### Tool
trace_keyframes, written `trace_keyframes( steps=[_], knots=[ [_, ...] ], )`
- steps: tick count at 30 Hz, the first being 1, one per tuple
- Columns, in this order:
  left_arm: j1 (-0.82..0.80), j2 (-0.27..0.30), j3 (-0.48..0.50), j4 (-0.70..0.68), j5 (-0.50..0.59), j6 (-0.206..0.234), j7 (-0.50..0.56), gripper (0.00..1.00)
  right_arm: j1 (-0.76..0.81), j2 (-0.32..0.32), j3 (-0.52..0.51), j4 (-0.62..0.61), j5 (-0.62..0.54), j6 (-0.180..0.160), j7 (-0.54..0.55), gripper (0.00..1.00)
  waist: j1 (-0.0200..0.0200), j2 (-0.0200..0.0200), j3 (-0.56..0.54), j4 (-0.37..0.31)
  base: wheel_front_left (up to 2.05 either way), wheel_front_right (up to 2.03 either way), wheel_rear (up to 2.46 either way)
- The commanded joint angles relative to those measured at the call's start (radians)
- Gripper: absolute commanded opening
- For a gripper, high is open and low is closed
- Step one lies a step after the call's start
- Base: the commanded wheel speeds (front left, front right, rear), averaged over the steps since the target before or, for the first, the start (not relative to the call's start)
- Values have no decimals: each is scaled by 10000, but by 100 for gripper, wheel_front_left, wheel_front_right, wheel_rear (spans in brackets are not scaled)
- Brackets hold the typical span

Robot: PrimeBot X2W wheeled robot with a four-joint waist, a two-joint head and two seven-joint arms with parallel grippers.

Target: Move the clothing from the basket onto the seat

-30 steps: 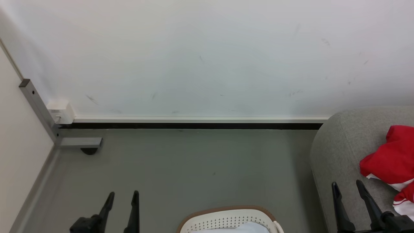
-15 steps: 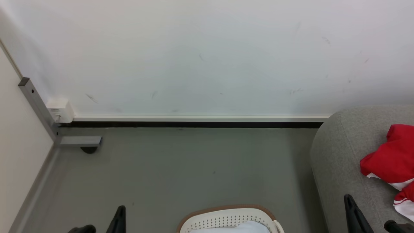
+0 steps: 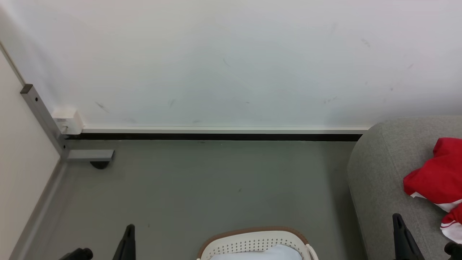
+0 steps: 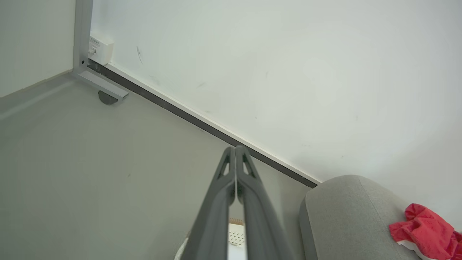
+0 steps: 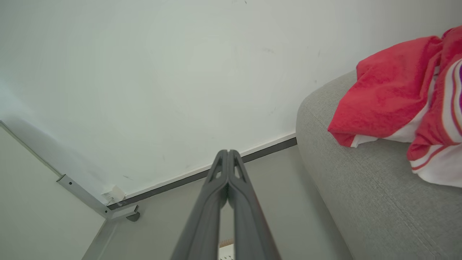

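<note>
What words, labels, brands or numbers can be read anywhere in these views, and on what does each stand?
No text is legible.
white wall box: it carries a small label with dark marks, too small and blurred to read.
clothing, basket, seat: no print, brand or number visible.

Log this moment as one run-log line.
left gripper: shut, empty | right gripper: shut, empty | clothing: on seat | basket: on floor, white cloth inside
</note>
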State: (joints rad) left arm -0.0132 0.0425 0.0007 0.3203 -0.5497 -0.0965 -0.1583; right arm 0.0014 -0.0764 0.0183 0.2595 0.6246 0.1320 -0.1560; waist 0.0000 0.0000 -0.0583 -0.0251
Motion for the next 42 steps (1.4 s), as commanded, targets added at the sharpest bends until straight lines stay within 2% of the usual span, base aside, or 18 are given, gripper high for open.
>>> trace_keyframes(
  steps=[1,21,42],
  knots=[
    [-275,49,101,-184,-549,-43,107,0,-303,-33,-111,-148,461,-5,103,0,0,0,11,5,0,0,0],
    [-492,67,394,-363,-3397,-134,841,0,-565,44,-460,-168,3105,-8,840,0,0,0,131,54,0,0,0],
    [-662,82,641,-499,-5694,-201,1447,0,-746,115,-748,-176,5253,-11,1440,0,0,0,250,102,0,0,0]
  ],
)
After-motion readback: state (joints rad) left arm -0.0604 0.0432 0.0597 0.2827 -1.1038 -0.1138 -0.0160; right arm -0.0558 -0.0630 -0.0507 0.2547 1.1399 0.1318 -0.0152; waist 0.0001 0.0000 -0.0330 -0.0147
